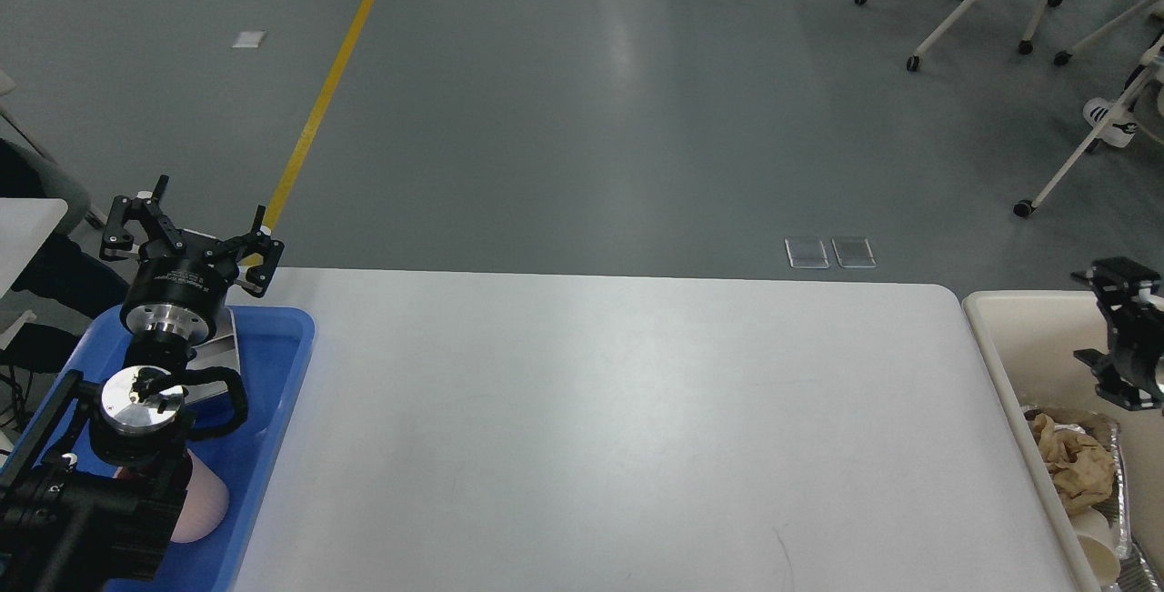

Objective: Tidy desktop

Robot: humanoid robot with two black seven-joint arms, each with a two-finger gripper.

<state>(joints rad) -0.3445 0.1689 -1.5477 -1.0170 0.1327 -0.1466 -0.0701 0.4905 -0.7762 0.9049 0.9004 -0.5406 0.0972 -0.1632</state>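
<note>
The desktop (618, 428) is the broad white bench in front of me, smooth and faintly glossy, with rounded far corners; it fills the middle of my view from the near edge up to the grey floor (582, 101) beyond. Against the bench's left edge sits a blue plastic tray (273, 392) with a rounded rim, and a pale pink cup (202, 506) lies in it, partly hidden behind my arm. My left arm rises over that tray, its silver and black joints stacked one above another, and my left gripper (186, 228) is held above the tray's far end, just past the bench's far left corner, with its black fingers (136, 215) spread wide apart and nothing between them. Against the bench's right edge stands a cream-coloured bin (996, 337), holding crumpled brown paper (1073, 465) and a piece of foil beneath it. My right gripper (1128, 337) hangs over that bin at the view's right edge, dark and partly cut off, so I cannot tell whether its fingers are spread or pressed together.
</note>
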